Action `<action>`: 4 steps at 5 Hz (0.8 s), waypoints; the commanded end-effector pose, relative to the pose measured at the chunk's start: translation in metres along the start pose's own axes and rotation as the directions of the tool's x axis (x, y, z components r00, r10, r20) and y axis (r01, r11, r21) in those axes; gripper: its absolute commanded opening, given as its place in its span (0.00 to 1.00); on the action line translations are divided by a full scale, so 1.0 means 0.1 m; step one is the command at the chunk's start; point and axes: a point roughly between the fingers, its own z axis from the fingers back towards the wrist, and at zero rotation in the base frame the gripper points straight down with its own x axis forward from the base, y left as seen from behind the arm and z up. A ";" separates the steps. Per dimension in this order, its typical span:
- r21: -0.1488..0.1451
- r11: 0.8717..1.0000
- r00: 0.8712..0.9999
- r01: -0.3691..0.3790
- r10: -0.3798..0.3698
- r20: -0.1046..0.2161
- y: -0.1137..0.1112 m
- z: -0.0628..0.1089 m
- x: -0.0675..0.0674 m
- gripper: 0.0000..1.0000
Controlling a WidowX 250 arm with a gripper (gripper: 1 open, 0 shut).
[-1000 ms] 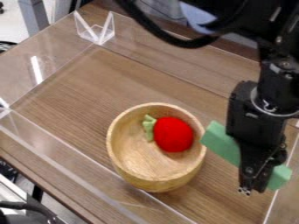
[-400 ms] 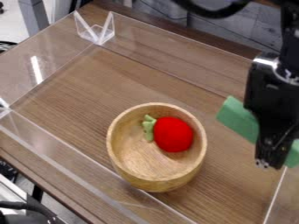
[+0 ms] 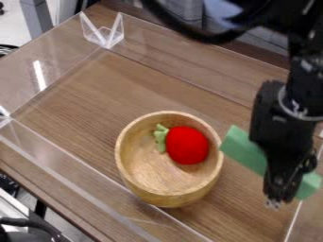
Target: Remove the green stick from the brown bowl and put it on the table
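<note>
1. At the far left, past the clear acrylic wall [image 3: 40, 76], I can see some dark cables [image 3: 28, 225] in the lower corner, outside the work area.
2. The table [image 3: 82, 113] spreads across the middle, brown wood-grain with its lines running on a slant.
3. Near the top left, a small clear, angular piece [image 3: 104, 31] stands up at the table's far edge.
4. The brown bowl [image 3: 131, 178] sits on the table, a little below the middle of my view. It is round, pale tan and shallow, with a thick rim.
5. Inside it, toward the upper right side, lies the round red strawberry toy [image 3: 188, 146], its pale green leaves [image 3: 161, 136] pointing left.
6. Just right of the bowl, as I see it, is the green stick [image 3: 240, 151], out of the bowl. It slants from upper left to lower right, and part of it is hidden behind the dark fingers. I can't tell how high it is above the table.
7. On the right, the black gripper [image 3: 278, 172] reaches down from the top of the view. Its pincer is clamped on the green stick, with stick showing on both sides of the fingers.
</note>
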 end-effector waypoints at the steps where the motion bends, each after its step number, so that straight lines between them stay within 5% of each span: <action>1: -0.043 0.998 0.999 0.043 -0.044 -0.019 0.03 0.19 -0.05 0.00; 4: -0.055 0.984 0.986 0.167 -0.168 -0.007 0.13 0.41 -0.02 0.00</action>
